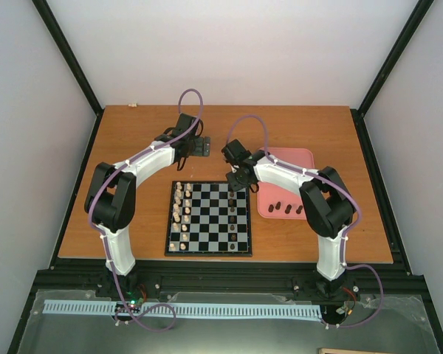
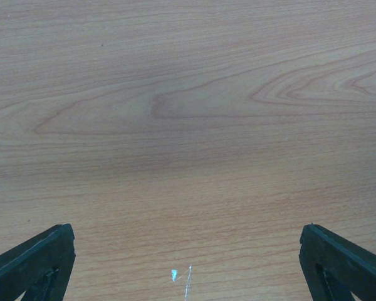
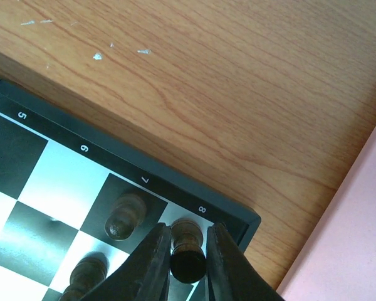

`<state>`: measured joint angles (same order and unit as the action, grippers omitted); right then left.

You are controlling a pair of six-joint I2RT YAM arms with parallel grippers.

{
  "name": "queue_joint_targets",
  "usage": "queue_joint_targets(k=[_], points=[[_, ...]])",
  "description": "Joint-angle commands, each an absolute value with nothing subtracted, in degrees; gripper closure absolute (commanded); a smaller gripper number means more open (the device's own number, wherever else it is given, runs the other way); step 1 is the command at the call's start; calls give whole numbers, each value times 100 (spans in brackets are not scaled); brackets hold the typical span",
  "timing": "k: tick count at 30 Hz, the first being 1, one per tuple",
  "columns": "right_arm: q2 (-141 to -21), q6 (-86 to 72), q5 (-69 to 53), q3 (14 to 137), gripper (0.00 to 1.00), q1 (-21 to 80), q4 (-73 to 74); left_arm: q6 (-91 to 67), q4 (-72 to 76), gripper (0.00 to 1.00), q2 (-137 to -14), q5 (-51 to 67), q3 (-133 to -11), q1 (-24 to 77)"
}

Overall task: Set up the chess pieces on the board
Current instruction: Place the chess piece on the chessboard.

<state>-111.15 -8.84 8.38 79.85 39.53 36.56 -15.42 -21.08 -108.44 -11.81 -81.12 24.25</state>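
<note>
Fingers of the left arm (image 2: 37, 263) are spread wide and hold nothing; they hang over bare wood at the far side of the table (image 1: 295, 125), just beyond the board (image 1: 207, 251). On the board's left files stand the pale cream pieces (image 1: 181, 210), which are no part of this job.

Further right, near the board's far right corner, stand a few of the dark chess pieces (image 1: 231, 199). They are brown-black, turned, with round glossy heads and narrow necks. The right fingers (image 3: 151, 266) are opening on either side of one dark piece (image 3: 187, 251), by its head. It stands upright on the light corner square by the frame's "8".

Such a piece looks very light, hard and stiff, so a gentle squeeze should do. Its smooth, rounded head could slip or twist out, and its small foot will likely tip at a nudge. The best hold is probably from above, across the head or neck, keeping clear of its neighbours.

Rightmost, four more dark pieces (image 1: 288, 208) lie on their sides on the pink tray (image 1: 299, 156), beside the board.
</note>
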Motion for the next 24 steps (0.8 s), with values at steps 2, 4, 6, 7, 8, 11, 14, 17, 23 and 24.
queue_joint_targets(k=[2,4,6,7,8,11,14,17,23,24], points=[[-11236,-853,969,8095,80,3999,3616,-1564,-2136,0,-10787,-1243,-8252,2399],[-11237,-848,935,8087,79,3999,3623,-1562,-2135,0,-10786,-1245,-8256,2399],[-11221,-852,917,8062,73,3997,3633,-1564,-2134,0,-10801,-1244,-8259,2399],[-11194,-858,914,8041,69,3999,3634,-1564,-2134,0,-10809,-1240,-8261,2399],[-11164,-861,921,8016,65,4001,3624,-1566,-2138,0,-10810,-1239,-8268,2405],[-11027,-894,997,7923,57,3999,3557,-1573,-2136,0,-10802,-1231,-8262,2399],[-10923,-914,1053,7882,56,3999,3509,-1573,-2134,0,-10802,-1225,-8259,2399],[-10839,-940,1207,7884,54,3999,3495,-1578,-2138,0,-10787,-1224,-8253,2393],[-10622,-964,1523,7884,52,3999,3516,-1573,-2139,0,-10766,-1241,-8244,2399],[-10576,-971,1573,7865,52,3991,3516,-1573,-2141,0,-10766,-1240,-8244,2399]])
